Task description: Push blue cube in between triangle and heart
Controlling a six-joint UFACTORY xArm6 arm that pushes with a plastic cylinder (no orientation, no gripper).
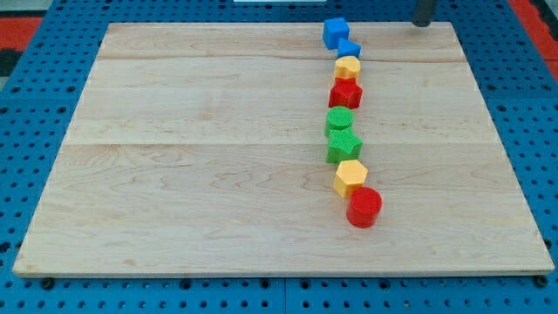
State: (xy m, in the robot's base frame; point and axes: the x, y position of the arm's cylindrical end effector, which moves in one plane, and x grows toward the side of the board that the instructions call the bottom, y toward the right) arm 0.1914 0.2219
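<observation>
The blue cube (pixel 336 32) sits near the board's top edge, right of centre. It touches a smaller blue block (pixel 350 48), which looks like the triangle, just below and to its right. Below that lies a yellow block (pixel 347 66) that looks like the heart, touching the blue triangle. My tip (pixel 423 23) shows at the view's top edge, well to the right of the blue cube and apart from all the blocks.
Under the yellow block a column of blocks runs down the board: a red star (pixel 345 93), a green cylinder (pixel 339 119), a green star (pixel 343 146), a yellow hexagon (pixel 350 177) and a red cylinder (pixel 364 207). The wooden board (pixel 192 157) lies on a blue pegboard.
</observation>
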